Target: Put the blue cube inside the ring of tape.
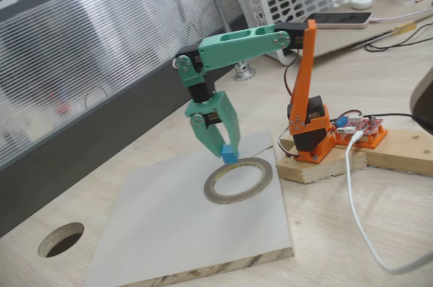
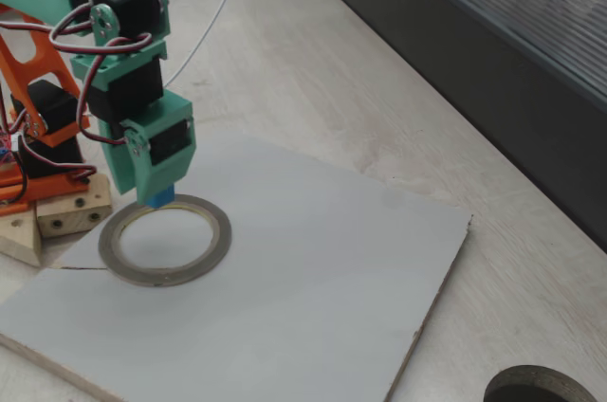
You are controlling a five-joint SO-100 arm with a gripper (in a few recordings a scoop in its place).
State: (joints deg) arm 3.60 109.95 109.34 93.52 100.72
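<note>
In a fixed view we see the green pincer gripping the blue cube at its tips, above the far rim of the ring of tape. In another fixed view, the cube hangs under the pincer, over the ring on the white board.

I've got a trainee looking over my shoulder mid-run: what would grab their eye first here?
The green gripper pinching the blue cube, which hangs just over the far rim of the ring of tape on the white board. Next, the orange base screwed to a wooden block beside the board, and the round hole cut in the tabletop near the board's corner.
</note>
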